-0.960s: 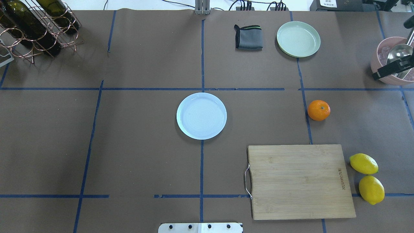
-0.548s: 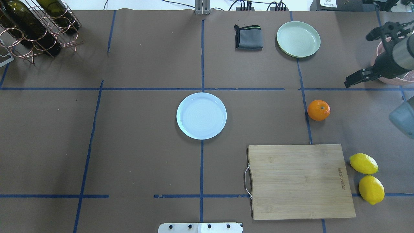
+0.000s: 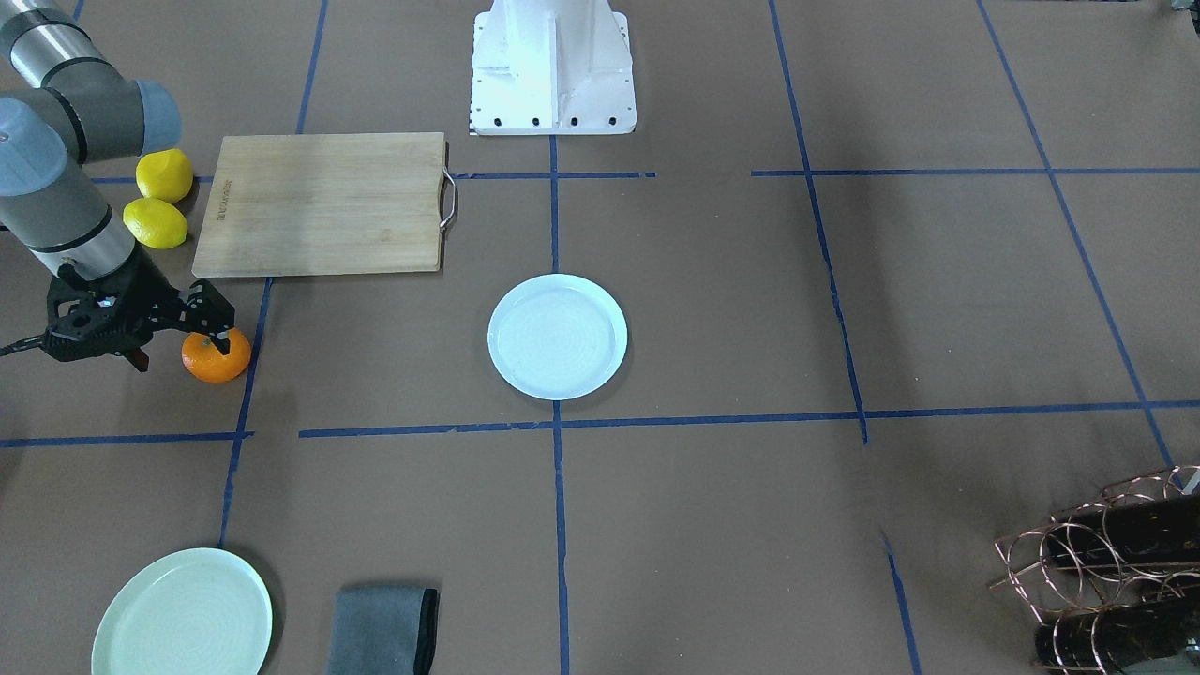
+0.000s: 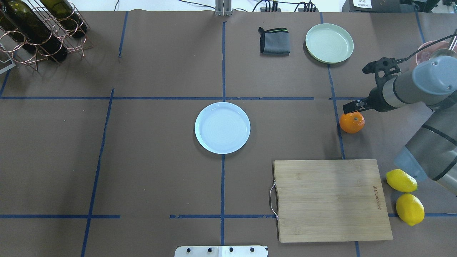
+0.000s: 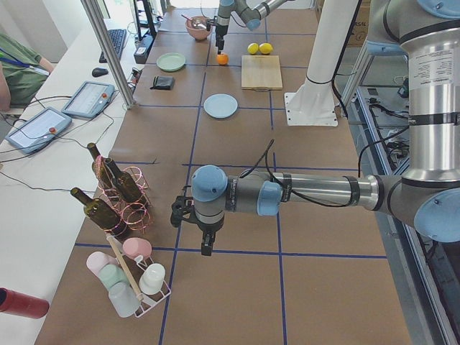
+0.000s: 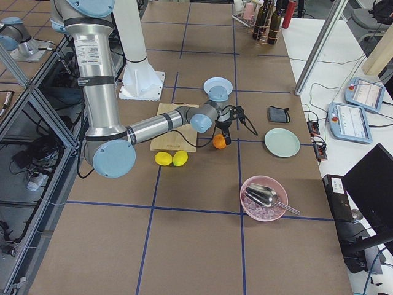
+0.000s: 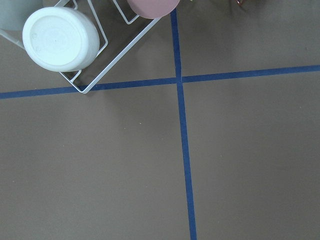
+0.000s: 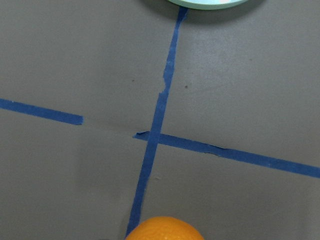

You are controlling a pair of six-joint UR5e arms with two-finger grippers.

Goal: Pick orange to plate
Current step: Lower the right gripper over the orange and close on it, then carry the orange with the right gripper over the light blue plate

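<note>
R gripper (image 3: 183, 349) by orange (image 3: 217, 358), lower left, front view.
Jaws apart, one fingertip (image 3: 223, 339) over fruit; plate (image 3: 558, 337) mid-frame, well apart. L gripper (image 5: 206, 248): can't tell.

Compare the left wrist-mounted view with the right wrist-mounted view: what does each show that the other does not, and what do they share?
Only the left wrist view shows a white cup and part of a pink cup in a wire rack.
Only the right wrist view shows the top of the orange at its lower edge and a pale green plate cut off at the top.
Both show the brown table cover with crossing blue tape. Neither shows a claw.
</note>
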